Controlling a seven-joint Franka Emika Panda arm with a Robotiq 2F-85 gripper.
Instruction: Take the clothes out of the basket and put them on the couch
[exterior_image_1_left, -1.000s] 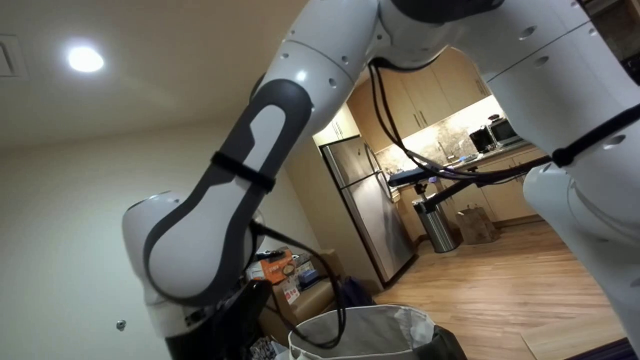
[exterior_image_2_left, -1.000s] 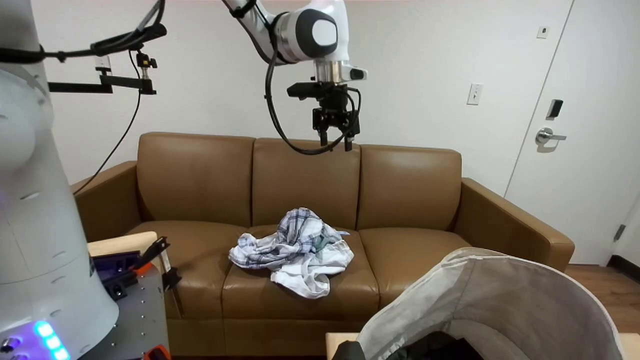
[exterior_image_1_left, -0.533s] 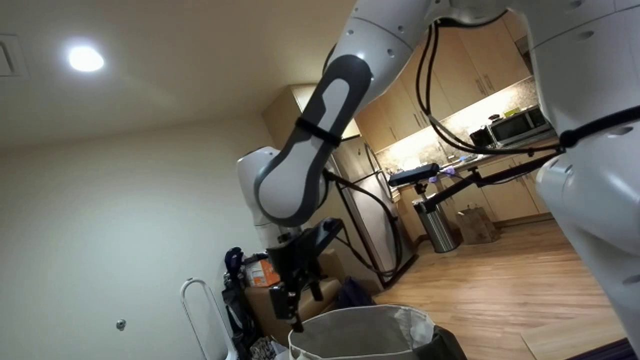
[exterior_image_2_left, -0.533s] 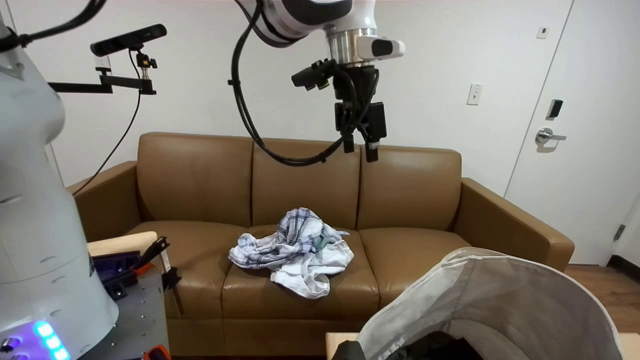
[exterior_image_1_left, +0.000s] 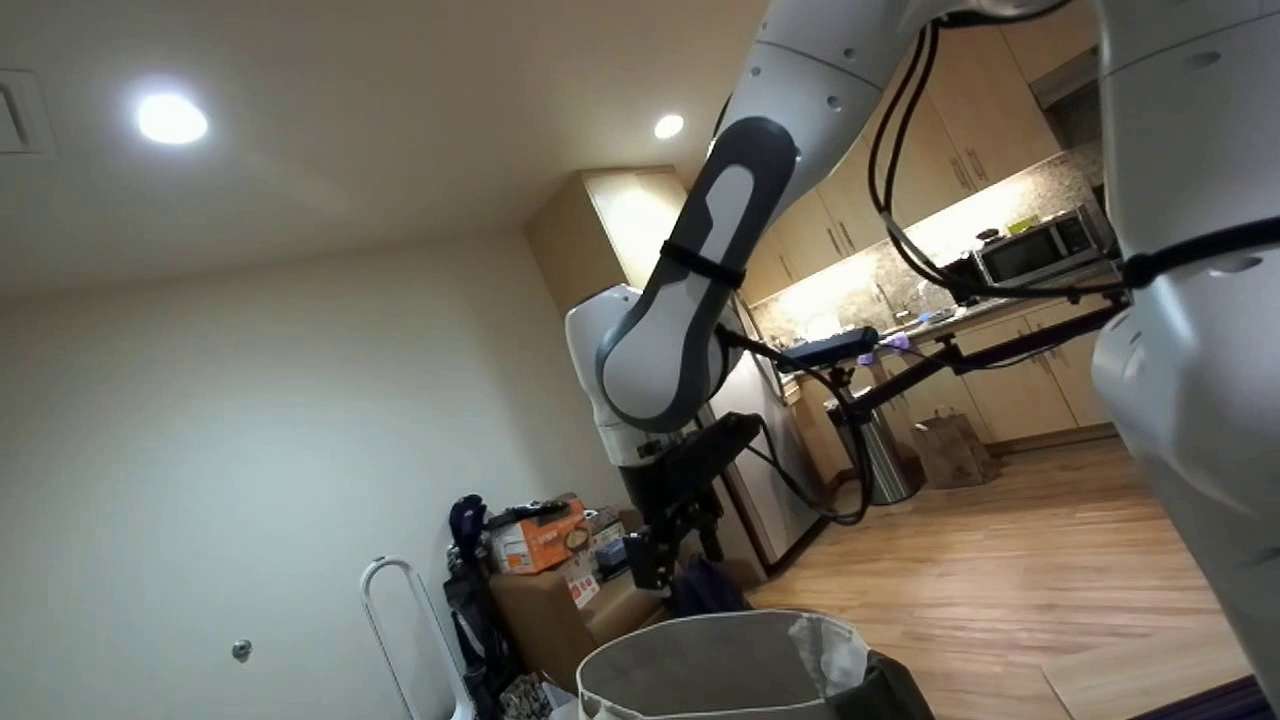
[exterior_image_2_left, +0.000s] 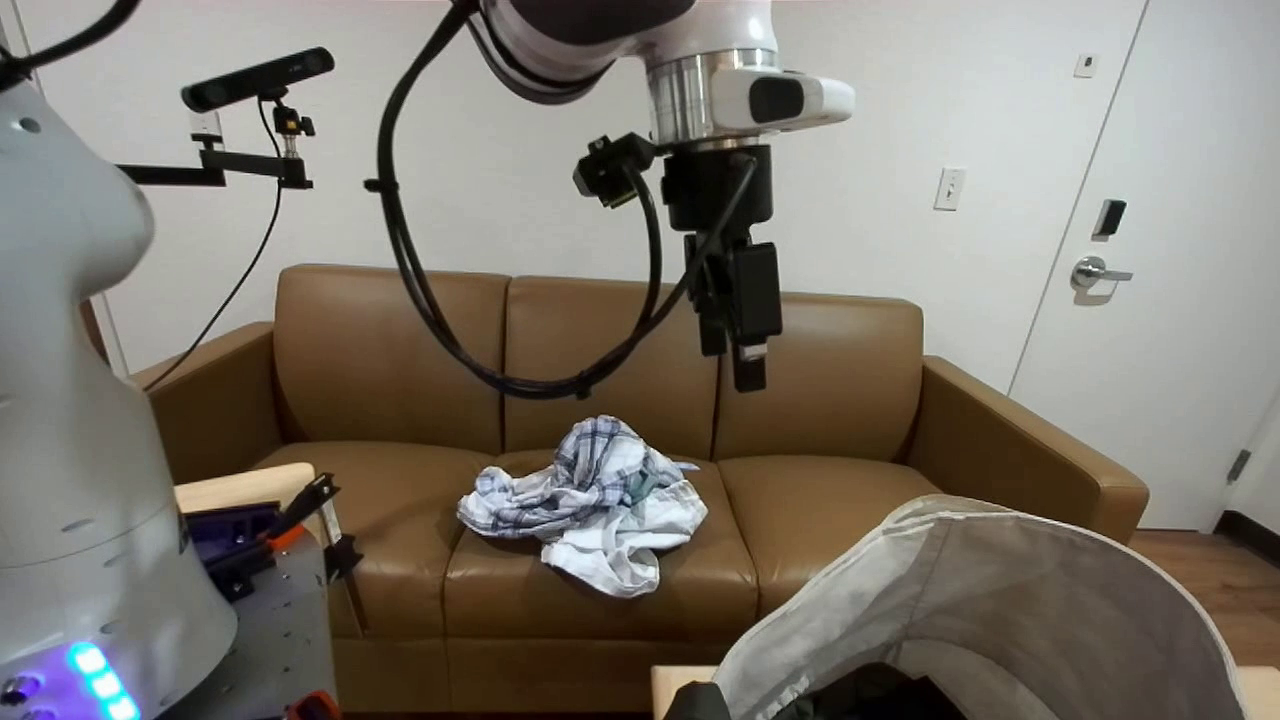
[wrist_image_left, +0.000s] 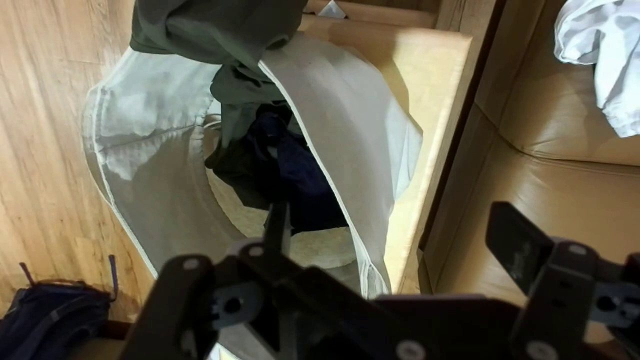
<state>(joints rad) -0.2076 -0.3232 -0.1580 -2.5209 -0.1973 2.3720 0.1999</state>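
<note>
You swung the black two-fingered gripper (wrist_image_left: 390, 212), empty and spread, toward the round grey-white fabric basket (wrist_image_left: 345, 120); crumpled navy and olive clothes (wrist_image_left: 302, 175) lay in and over it, so picking seemed next.

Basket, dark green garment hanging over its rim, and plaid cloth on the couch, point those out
Basket (exterior_image_2_left: 1060, 590), in an exterior view, on its bare inner wall.
Dark green garment (wrist_image_left: 220, 32), in the wrist view, on the folds over the basket's edge.
Plaid cloth (exterior_image_2_left: 592, 472), in an exterior view, on its upper folds.

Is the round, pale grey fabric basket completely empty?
No, the wrist view shows dark navy cloth lying inside the basket.
</note>
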